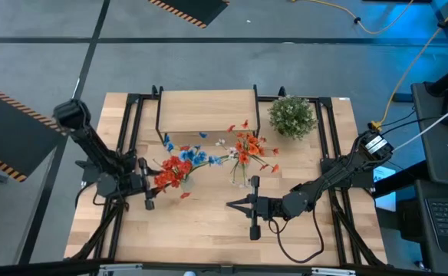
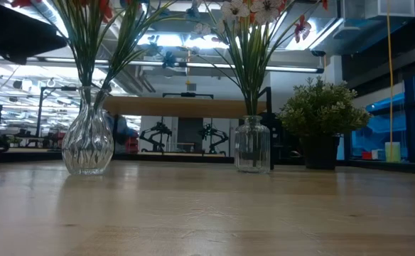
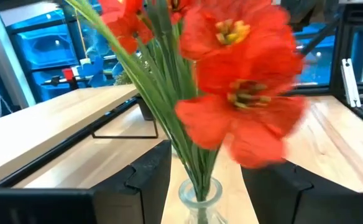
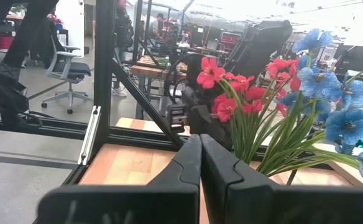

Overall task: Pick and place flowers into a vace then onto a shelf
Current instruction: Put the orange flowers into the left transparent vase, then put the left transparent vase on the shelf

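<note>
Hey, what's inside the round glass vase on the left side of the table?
The round vase holds green stems topped by red flowers and blue flowers. The left tool is short of the vase, fingers apart. Water inside cannot be judged, and stem ends are blurred by ribbed glass.

The dark left arm reaches in from its side, its gripper [image 1: 149,186] well above the table with the fingers [image 3: 145,180] parted. The dark right arm bends inward, its gripper [image 1: 232,204] pinched closed.
</note>
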Tool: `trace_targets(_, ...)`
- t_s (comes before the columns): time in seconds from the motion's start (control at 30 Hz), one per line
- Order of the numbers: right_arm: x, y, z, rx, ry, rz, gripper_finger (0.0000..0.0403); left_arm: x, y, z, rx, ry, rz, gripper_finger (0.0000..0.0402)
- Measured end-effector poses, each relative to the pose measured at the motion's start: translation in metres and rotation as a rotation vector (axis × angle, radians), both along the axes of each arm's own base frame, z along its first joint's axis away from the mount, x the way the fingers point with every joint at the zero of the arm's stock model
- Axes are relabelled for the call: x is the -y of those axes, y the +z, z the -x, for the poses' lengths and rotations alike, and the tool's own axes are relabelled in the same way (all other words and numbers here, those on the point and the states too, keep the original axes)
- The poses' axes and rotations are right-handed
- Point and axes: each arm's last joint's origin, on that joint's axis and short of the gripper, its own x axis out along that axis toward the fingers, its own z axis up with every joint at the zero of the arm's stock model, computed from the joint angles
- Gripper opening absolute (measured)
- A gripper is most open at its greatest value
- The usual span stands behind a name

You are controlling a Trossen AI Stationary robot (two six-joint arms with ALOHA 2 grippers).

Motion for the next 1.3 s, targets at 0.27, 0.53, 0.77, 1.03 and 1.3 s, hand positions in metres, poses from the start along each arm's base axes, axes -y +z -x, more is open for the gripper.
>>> trace_targets(0.27,0.0,0.0,0.0,0.0,0.0,-0.001,0.0004,0.009,0.002,0.017,0.013,-0.056,0.045,0.0182)
trace_targets(0.53,0.0,0.0,0.0,0.001,0.001,-0.023,0.0004,0.02,-0.003,0.034,0.015,-0.176,0.109,0.0183)
trace_targets(0.77,0.0,0.0,0.0,0.001,0.001,-0.024,0.0004,0.017,-0.016,0.031,-0.005,-0.127,0.105,0.0183)
trace_targets(1.03,0.0,0.0,0.0,0.001,0.001,-0.024,0.0004,0.015,-0.029,0.019,-0.054,-0.136,0.09,0.0183)
trace_targets(1.3,0.0,0.0,0.0,0.001,0.002,-0.024,0.0004,0.014,-0.031,0.018,-0.064,-0.13,0.071,0.0187)
